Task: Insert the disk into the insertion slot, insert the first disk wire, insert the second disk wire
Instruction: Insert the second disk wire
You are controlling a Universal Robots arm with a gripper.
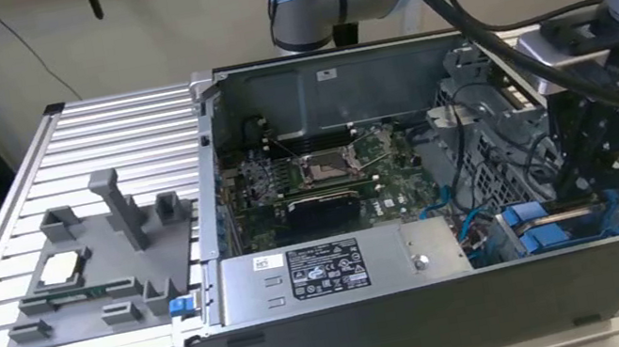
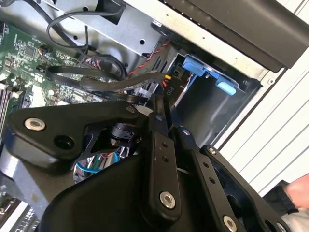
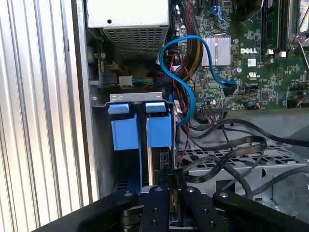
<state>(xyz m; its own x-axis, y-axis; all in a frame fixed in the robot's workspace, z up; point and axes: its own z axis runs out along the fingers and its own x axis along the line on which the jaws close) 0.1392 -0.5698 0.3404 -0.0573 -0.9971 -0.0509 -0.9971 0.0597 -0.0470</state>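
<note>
The disk [image 3: 153, 162] stands on edge in the drive bay of the open computer case, clipped in its blue carrier [image 3: 159, 129], whose blue tabs [image 2: 203, 67] also show at the bay mouth. In the exterior view the carrier [image 1: 537, 234] sits at the case's front right corner. My gripper [image 1: 596, 204] reaches down into that bay. In both wrist views its fingers stand pressed together, gripper [image 2: 161, 96] shut on the black connector of a disk wire [image 2: 120, 86] at the disk's end, gripper [image 3: 170, 174] right beside the carrier.
A silver power-supply box [image 1: 340, 268] fills the case's front. The green motherboard [image 1: 323, 171] lies behind it. A blue cable [image 3: 186, 72] and black cable bundles [image 3: 231, 154] loop close to the bay. A grey fixture [image 1: 97, 268] rests on the slatted table at the exterior view's left.
</note>
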